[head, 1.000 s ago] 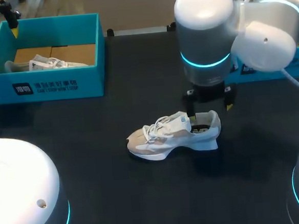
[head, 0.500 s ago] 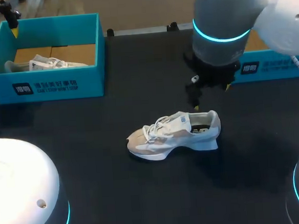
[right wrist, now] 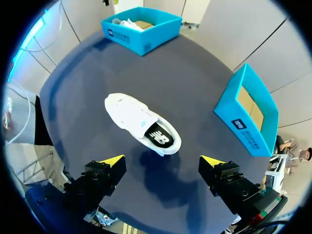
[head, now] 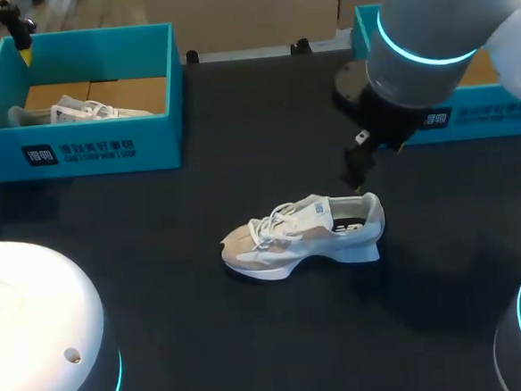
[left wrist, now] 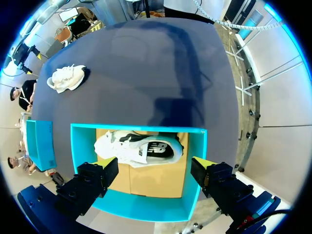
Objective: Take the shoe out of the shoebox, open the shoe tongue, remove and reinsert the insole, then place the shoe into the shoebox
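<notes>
Right claw: fingers wide apart, holds nothing. White shoe lies on table ahead of it, not touching. Left claw: fingers apart, holds nothing, over blue shoebox. Second shoe lies inside box, under claw.

Bright, even light falls from above on the dark matte tabletop, which gives back almost no glare. The white shoe stands out strongly against it, with a thin soft shadow under its sole. A wide, faint shadow of the right arm lies beside the shoe's heel, toward the right edge. In the left wrist view a long shadow crosses the tabletop beyond the blue box. The arm's cyan ring glows, and the left arm's white shell at the near left corner is brightest.
</notes>
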Available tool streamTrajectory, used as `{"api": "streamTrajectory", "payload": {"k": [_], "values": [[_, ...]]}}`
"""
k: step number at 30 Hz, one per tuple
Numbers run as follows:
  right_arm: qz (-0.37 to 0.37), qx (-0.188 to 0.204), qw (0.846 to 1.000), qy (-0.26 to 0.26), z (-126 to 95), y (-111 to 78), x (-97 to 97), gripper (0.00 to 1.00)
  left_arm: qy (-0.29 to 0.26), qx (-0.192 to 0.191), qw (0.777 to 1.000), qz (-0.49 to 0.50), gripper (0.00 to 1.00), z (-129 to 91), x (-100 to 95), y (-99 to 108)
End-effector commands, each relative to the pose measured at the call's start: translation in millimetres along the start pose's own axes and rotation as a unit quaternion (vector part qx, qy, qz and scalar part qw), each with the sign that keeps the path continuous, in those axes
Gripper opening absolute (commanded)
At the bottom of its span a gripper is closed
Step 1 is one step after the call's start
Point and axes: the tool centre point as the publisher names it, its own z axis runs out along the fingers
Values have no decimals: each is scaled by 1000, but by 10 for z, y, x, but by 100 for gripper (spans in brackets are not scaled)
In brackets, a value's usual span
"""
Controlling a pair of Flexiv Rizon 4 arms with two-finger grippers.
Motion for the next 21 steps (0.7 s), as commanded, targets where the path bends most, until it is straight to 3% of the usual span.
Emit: {"api": "streamTrajectory", "payload": {"k": [1,10,12,13,15,21], "values": [[0,-6,1000,2,25,-31,-9,100,2,0,1000,0,100,-4,0,3],[0,-6,1000,2,25,-31,-9,100,2,0,1000,0,100,-4,0,3],[-102,-47,994,11,66,28,5,100,2,0,1000,0,100,-4,0,3],[-104,-67,992,27,82,28,7,100,2,0,1000,0,100,-4,0,3],[-178,-90,979,39,115,52,8,100,2,0,1000,0,100,-4,0,3],[-312,-112,941,68,129,87,-2,100,2,0,1000,0,100,-4,0,3]]}}
